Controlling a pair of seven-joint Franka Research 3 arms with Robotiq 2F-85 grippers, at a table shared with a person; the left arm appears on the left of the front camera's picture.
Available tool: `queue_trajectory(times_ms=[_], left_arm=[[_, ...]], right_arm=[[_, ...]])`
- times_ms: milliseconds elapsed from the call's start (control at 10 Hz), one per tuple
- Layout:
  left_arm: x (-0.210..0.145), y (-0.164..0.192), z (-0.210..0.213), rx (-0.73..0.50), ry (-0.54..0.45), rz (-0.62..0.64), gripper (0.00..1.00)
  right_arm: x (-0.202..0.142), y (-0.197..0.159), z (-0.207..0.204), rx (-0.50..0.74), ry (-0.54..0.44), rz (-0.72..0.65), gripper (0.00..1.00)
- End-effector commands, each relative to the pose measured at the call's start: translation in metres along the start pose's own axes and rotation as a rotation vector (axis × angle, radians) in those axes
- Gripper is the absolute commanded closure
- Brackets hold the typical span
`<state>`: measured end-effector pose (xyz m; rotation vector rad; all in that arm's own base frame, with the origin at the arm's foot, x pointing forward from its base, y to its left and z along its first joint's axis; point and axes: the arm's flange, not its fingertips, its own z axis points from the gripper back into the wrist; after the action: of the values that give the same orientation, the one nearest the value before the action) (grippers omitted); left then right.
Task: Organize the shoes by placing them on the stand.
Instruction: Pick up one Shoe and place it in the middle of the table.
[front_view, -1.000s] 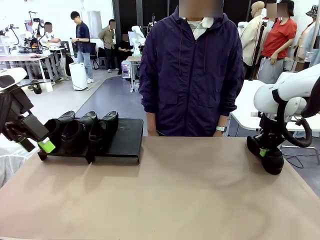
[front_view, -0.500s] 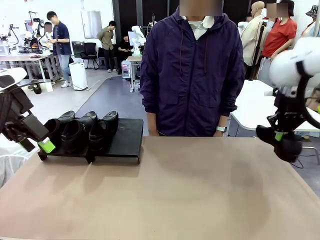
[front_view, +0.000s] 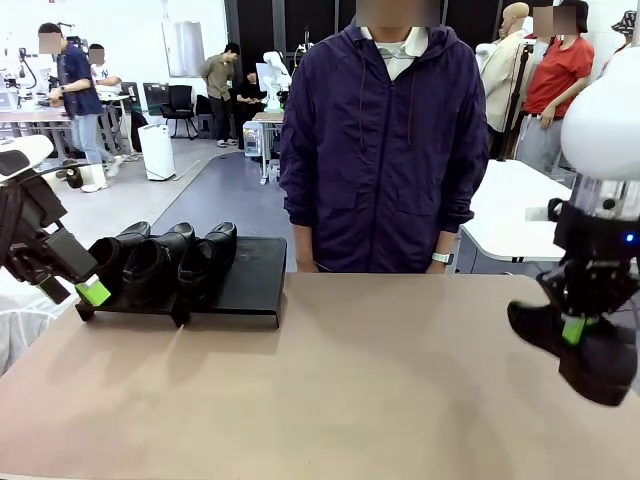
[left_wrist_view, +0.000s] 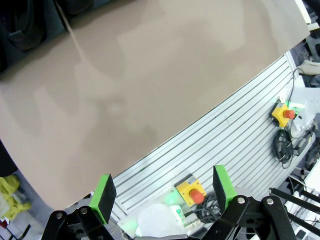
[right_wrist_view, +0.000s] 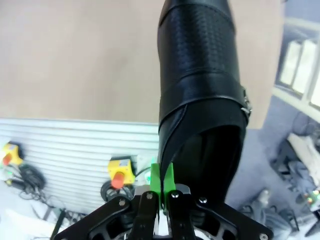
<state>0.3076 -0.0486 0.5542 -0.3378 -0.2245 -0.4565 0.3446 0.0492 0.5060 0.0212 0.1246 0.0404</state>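
Observation:
Three glossy black shoes (front_view: 155, 265) stand side by side on the left part of the flat black stand (front_view: 252, 275) at the table's far left. A fourth black shoe (front_view: 592, 358) hangs in the air over the table's right edge. My right gripper (front_view: 573, 330) is shut on its collar; in the right wrist view the green pads (right_wrist_view: 161, 181) pinch the shoe's (right_wrist_view: 200, 90) rim, toe pointing away. My left gripper (front_view: 73, 292) hovers open just left of the stand, its fingers (left_wrist_view: 103, 192) spread wide with nothing between them.
A person in a dark purple jacket (front_view: 380, 150) stands at the far side of the tan table (front_view: 330, 380), arms down. The right end of the stand is bare. Below the table's near edge are a slotted aluminium panel (left_wrist_view: 235, 135) and emergency-stop buttons (left_wrist_view: 192, 189).
My right arm has lifted the shoe off the table's far right and carried it nearer and higher at the right edge. The left arm has stayed still.

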Motion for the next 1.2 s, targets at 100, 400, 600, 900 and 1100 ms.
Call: queue_trajectory(times_ms=[100, 400, 600, 900, 1100], left_arm=[[-0.001, -0.001, 0.001, -0.018, -0.005, 0.009, 0.00], [-0.001, -0.001, 0.001, -0.018, -0.005, 0.009, 0.00], [-0.001, -0.001, 0.001, -0.018, -0.005, 0.009, 0.00], [-0.001, -0.001, 0.001, -0.018, -0.005, 0.009, 0.00], [-0.001, -0.001, 0.001, -0.018, -0.005, 0.009, 0.00]], right_arm=[[0.000, 0.000, 0.000, 0.000, 0.000, 0.000, 1.00], [0.004, -0.001, -0.010, 0.009, 0.026, 0.002, 1.00], [0.007, 0.056, -0.008, 0.085, -0.033, 0.035, 1.00], [-0.020, 0.165, -0.017, 0.046, -0.125, -0.071, 1.00], [-0.020, 0.218, -0.026, 0.077, -0.139, -0.071, 1.00]])
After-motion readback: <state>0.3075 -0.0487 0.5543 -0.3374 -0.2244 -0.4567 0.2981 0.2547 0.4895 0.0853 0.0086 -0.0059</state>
